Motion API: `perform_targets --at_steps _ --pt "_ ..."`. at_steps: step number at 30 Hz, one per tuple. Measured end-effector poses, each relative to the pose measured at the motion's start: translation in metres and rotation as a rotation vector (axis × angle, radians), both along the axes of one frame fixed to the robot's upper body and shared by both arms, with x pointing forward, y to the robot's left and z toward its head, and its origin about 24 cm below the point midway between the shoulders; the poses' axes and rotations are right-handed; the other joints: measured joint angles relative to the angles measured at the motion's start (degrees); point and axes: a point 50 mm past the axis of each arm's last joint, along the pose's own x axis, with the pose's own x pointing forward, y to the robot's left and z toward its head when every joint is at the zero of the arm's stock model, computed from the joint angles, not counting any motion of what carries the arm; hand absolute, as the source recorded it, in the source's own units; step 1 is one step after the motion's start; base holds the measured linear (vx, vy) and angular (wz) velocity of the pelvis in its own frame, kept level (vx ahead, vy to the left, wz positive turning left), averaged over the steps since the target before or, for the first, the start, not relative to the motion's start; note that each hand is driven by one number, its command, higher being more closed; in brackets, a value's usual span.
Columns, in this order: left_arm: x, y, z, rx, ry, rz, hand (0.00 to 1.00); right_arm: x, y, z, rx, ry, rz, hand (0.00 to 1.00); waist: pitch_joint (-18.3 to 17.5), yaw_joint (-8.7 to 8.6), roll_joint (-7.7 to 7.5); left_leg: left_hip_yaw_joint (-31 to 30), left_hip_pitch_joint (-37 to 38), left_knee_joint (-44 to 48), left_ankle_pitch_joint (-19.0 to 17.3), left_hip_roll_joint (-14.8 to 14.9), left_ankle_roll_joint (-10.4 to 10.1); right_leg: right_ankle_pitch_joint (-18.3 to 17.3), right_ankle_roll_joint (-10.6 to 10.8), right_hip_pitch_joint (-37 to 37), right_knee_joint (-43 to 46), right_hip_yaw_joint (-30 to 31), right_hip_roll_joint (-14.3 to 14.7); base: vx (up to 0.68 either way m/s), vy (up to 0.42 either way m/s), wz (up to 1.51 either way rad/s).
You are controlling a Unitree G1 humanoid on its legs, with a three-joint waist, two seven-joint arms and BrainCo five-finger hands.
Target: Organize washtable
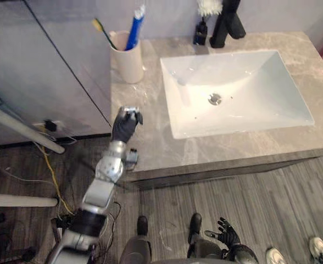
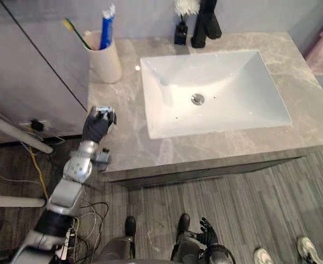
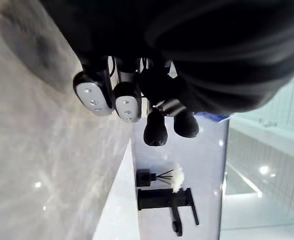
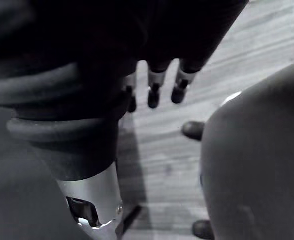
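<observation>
Left hand (image 1: 126, 124) hovers over the counter's (image 1: 150, 140) near-left corner, fingers curled, empty. Farther off, the cup (image 1: 127, 61) holds toothbrush (image 1: 105, 33) and tube (image 1: 134, 30) upright, likely tidied clear of the sink (image 1: 255, 82). Right hand (image 1: 226, 232) hangs low, fingers loose.

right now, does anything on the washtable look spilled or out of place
Nothing stands out. The cup stands upright at the back left of the counter, toothbrush and toothpaste tube inside; the black faucet sits behind the sink. The left robot hand is curled above the counter's left edge, holding nothing; the right robot hand hangs open.
</observation>
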Motion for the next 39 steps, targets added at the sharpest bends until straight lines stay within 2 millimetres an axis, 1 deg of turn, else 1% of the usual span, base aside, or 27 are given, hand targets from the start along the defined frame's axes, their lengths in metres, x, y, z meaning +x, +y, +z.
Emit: perform_targets --at_steps 1,2,4,5,6,8,10,12,15,18,22,26,34,39 --pt "-0.011 0.000 -0.009 -0.028 0.026 0.000 1.00 -0.004 -0.002 -0.002 -0.006 0.022 0.002 0.00 -1.21 0.74 0.50 -0.12 0.83 -0.14 -0.05 0.12 -0.06 -0.24 -0.04 0.82 0.00 -0.12 0.11 -0.01 -0.027 0.12" --pt "-0.022 0.000 -0.017 -0.056 0.051 0.006 1.00 -0.008 -0.004 -0.004 -0.010 0.040 0.002 0.00 -2.51 0.84 1.13 -0.70 1.34 -0.18 -0.05 0.13 -0.07 -0.45 -0.06 1.70 0.00 -0.81 0.14 -0.01 -0.028 0.17" --pt "-0.035 0.000 -0.027 -0.100 0.089 0.003 1.00 -0.012 -0.006 -0.006 -0.016 0.060 0.001 0.00 -3.85 1.12 1.77 -1.37 2.57 -0.40 -0.05 0.12 -0.07 -0.99 -0.18 3.20 -0.01 -1.72 0.15 -0.01 -0.018 0.19" --pt "-0.039 0.000 -0.030 -0.113 0.102 0.006 1.00 -0.014 -0.006 -0.008 -0.017 0.072 0.000 0.00 -4.39 1.51 1.89 -1.40 3.14 -0.68 -0.04 0.15 -0.08 -1.06 -0.14 3.63 -0.01 -1.84 0.19 -0.02 -0.017 0.09" --pt "-0.046 -0.001 -0.035 -0.139 0.125 0.008 1.00 -0.019 -0.007 -0.010 -0.017 0.097 -0.004 0.00 -5.75 2.01 1.89 -1.45 3.77 -1.36 0.03 0.16 -0.12 -1.39 0.26 3.99 -0.01 -2.09 0.17 -0.02 -0.017 0.13" --pt "-0.053 -0.001 -0.042 -0.161 0.156 0.005 1.00 -0.023 -0.006 -0.013 -0.015 0.122 -0.006 0.00 -7.13 1.95 1.78 -2.50 4.29 -1.86 0.28 0.07 -0.47 -1.65 0.36 4.95 -0.01 -3.20 0.12 -0.01 -0.012 0.26" --pt "-0.058 -0.001 -0.048 -0.175 0.187 -0.003 1.00 -0.028 -0.005 -0.016 -0.010 0.150 -0.008 0.00 -7.93 2.00 1.29 -4.20 4.97 -2.11 0.64 -0.06 -0.69 -2.00 0.53 6.54 -0.02 -4.92 0.09 -0.03 -0.012 0.36" --pt "-0.061 -0.001 -0.051 -0.186 0.201 0.000 1.00 -0.030 -0.004 -0.017 -0.009 0.163 -0.008 0.00 -8.51 2.04 0.98 -4.56 4.94 -2.35 0.88 -0.08 -0.68 -2.12 0.59 6.68 -0.02 -5.59 0.07 -0.02 -0.012 0.25" --pt "-0.065 -0.002 -0.056 -0.219 0.231 -0.019 1.00 -0.032 -0.002 -0.019 -0.003 0.179 -0.011 0.00 -9.15 2.01 0.43 -6.27 5.21 -4.19 2.46 -0.24 -0.55 -2.33 1.25 7.23 -0.02 -7.05 0.03 0.00 -0.014 0.30" --pt "-0.070 -0.002 -0.061 -0.241 0.263 -0.026 1.00 -0.033 -0.002 -0.020 -0.001 0.190 -0.014 0.00 -9.25 2.04 0.37 -7.27 6.35 -4.63 2.50 -0.42 -0.57 -2.43 1.29 8.64 -0.01 -7.89 -0.03 0.02 -0.006 0.17" --pt "-0.070 -0.004 -0.062 -0.242 0.269 -0.042 1.00 -0.031 -0.001 -0.020 0.001 0.190 -0.013 0.00 -9.34 1.92 0.29 -7.29 7.03 -5.65 2.89 -0.50 -0.47 -2.52 1.34 8.82 -0.01 -7.90 -0.13 0.00 0.000 0.01" --pt "-0.070 -0.006 -0.066 -0.251 0.293 -0.039 1.00 -0.032 0.000 -0.021 0.006 0.196 -0.024 0.00 -9.64 1.93 -0.07 -7.39 7.11 -5.82 2.96 -0.72 -0.38 -2.58 1.42 8.84 -0.01 -7.94 -0.35 0.00 0.000 0.00" --pt "-0.070 -0.012 -0.067 -0.256 0.300 -0.069 1.00 -0.033 0.004 -0.022 0.015 0.201 -0.023 0.00 -10.06 1.80 -0.61 -7.15 7.18 -6.05 3.05 -1.04 -0.24 -2.59 1.46 8.62 -0.01 -7.80 -0.75 0.00 0.000 -0.01" --pt "-0.071 -0.016 -0.067 -0.254 0.304 -0.101 1.00 -0.033 0.004 -0.022 0.016 0.200 -0.022 0.00 -10.07 1.70 -0.61 -6.81 7.16 -6.16 3.05 -1.02 -0.24 -2.59 1.47 8.37 -0.02 -7.62 -0.76 0.00 -0.002 -0.02"
